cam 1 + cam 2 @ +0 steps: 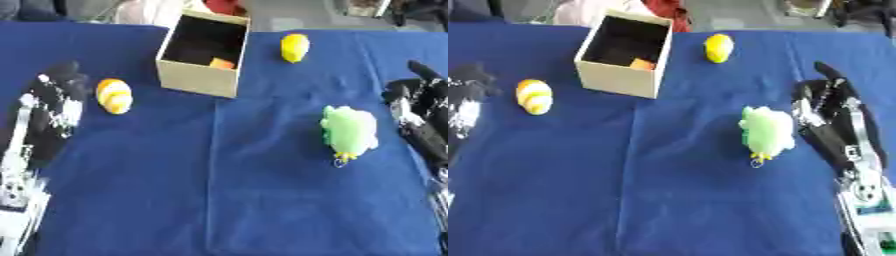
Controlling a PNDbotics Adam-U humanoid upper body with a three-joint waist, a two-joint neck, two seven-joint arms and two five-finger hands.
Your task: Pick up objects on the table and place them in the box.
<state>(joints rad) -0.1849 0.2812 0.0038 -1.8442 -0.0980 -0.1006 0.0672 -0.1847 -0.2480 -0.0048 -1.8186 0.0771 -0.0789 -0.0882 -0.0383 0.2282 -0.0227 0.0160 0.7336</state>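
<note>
Nearest: green plush (765, 131) w/ small ring, front-right of box, lying on blue cloth (219, 200). Just right of plush: right hand (824, 107), fingers partly curled, pointing away, blurred. Left of box: left hand (59, 92), finger pose unclear; orange-white toy (115, 95) beside it. Box (197, 80) open, orange piece (222, 63) inside, partly hidden by wall. Yellow toy (295, 47) right of box, near far cloth edge.

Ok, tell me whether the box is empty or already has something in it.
Not empty: the open-topped box holds an orange object at its bottom corner; the rest inside is dark.
</note>
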